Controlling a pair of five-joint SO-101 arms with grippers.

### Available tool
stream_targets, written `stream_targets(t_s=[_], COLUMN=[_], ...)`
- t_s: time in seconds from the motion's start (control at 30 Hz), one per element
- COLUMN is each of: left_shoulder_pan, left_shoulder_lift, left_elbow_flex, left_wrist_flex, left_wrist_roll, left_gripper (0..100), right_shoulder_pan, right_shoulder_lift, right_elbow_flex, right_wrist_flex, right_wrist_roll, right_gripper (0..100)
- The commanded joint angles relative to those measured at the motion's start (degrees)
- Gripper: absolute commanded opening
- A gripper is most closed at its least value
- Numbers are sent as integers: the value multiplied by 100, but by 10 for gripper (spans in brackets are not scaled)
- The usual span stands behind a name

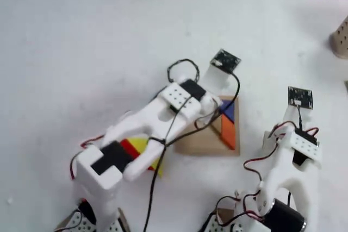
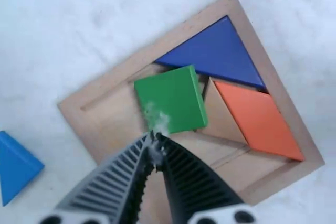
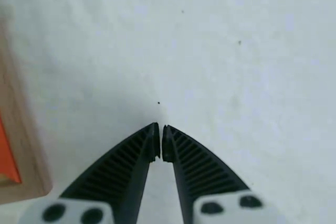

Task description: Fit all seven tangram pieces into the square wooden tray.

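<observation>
On the white table (image 1: 81,52), seen from above, the left arm (image 1: 147,126) stretches low and slantwise from its base to the square wooden tray (image 1: 204,144), its wrist over the tray's far left part. A dark blue triangle (image 1: 229,110) and an orange parallelogram (image 1: 229,131) lie in the tray's right side. A red piece (image 1: 129,147) and a yellow piece (image 1: 140,144) lie on the table beneath the arm's forearm. The right arm (image 1: 291,158) stands folded just beside the tray, wrist pointing down.

In the left wrist view, the left gripper (image 2: 156,141) has its jaws together, tips touching the near edge of a green square (image 2: 170,106). That square sits inside the tray, turned askew to the rim; whether it lies flat I cannot tell. Beyond it lies the dark blue triangle along the far rim, with the orange parallelogram beside it. A light blue triangle (image 2: 16,167) rests on the table outside the tray, well off to one side of the jaws.

In the right wrist view, the right gripper (image 3: 160,142) hangs over bare table, jaws closed. The tray's corner sits off to one side of them.
</observation>
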Motion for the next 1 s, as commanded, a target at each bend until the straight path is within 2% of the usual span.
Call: stream_targets(t_s=[0.0,0.07,0.13,0.23,0.4,0.7,0.83,0.97], left_shoulder_pan=[418,497,391,171,40,119,136,224], left_shoulder_lift=[-488,-523,-409,-171,110,1358,1604,1596], left_elbow_flex=[-220,-167,-149,-290,-765,-1451,-1969,-2013], left_wrist_flex=[53,-176,-712,-1090,-756,-870,-264,18], left_wrist_roll=[35,35,35,35,35,-9,-9,18], left_gripper=[22,22,22,22,22,22,22,22], right_shoulder_pan=[-57,-57,-57,-66,-66,-127,-119,-119], right_shoulder_lift=[-171,-171,-171,-171,-171,-171,-171,-171], right_elbow_flex=[-26,-26,-18,9,18,26,26,26], right_wrist_flex=[-84,-84,-84,-92,-92,-92,-92,-92], right_wrist_roll=[70,70,70,70,70,70,79,79], right_gripper=[25,25,25,25,25,25,25,25])
